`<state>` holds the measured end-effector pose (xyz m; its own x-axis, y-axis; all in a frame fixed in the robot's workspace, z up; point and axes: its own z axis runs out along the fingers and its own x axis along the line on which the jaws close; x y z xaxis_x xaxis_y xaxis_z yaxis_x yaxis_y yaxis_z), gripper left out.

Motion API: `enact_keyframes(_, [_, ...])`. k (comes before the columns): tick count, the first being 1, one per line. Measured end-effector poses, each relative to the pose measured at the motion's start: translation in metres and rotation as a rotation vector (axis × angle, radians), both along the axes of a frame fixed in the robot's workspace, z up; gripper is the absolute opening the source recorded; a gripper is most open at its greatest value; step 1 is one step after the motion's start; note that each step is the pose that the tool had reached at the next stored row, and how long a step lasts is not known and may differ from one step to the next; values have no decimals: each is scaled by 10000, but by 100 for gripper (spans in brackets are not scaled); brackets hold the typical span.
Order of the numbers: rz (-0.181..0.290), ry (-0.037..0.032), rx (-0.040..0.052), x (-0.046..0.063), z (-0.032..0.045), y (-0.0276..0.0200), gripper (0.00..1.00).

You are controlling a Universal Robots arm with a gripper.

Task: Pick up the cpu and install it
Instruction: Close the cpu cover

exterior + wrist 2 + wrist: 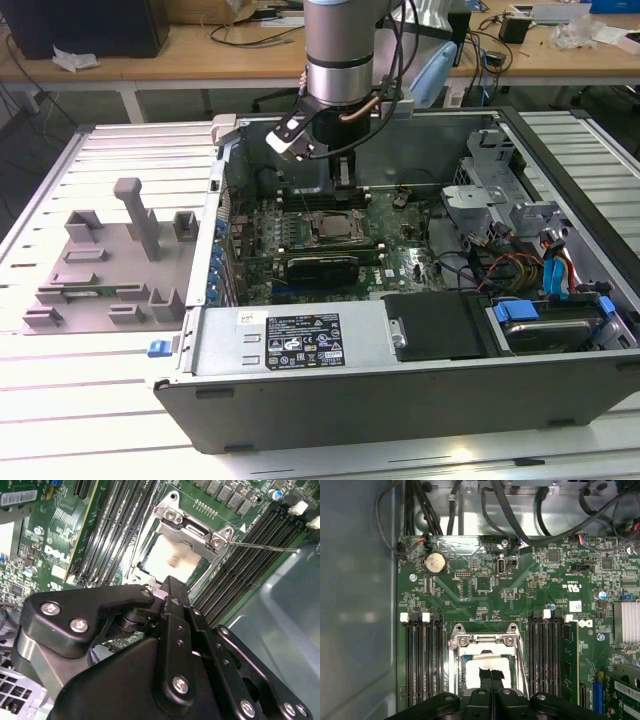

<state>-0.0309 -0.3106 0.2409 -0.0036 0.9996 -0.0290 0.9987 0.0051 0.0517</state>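
The claw (pixel 342 183) hangs just above the socket frame (pixel 485 640), its fingers (pixel 484 676) pinched narrow with nothing visibly between them. On the exterior view's left a grey fixture (pixel 100 270) lies on the bench (pixel 60 420). To its right, in the open case (pixel 400 400), the cpu (pixel 167 560) lies inside that frame. Placing looks done; any further move calls for a straight, gentle path clear of the retention lever (pixel 260 546).

Cpu (pixel 169 556): small flat square with a bright silver top. Lies level and face up in the motherboard (pixel 520 587) socket, inside the metal retention frame (pixel 192 529), between two banks of memory slots (pixel 422 665). Part hidden in both wrist views.
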Motion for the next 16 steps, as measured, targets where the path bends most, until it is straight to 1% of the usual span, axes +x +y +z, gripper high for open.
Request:
enact_keyframes(3, [840,1,-5,0,0,0,11])
enact_keyframes(5, [1702,0,-6,0,-2,0,11])
enact_keyframes(6, [2013,0,-7,0,-2,0,11])
enact_keyframes(10, [2891,0,-7,0,-5,0,11])
enact_keyframes(12, [3540,0,-8,0,-7,0,11])
enact_keyframes(16, [4346,0,-10,0,-9,0,11])
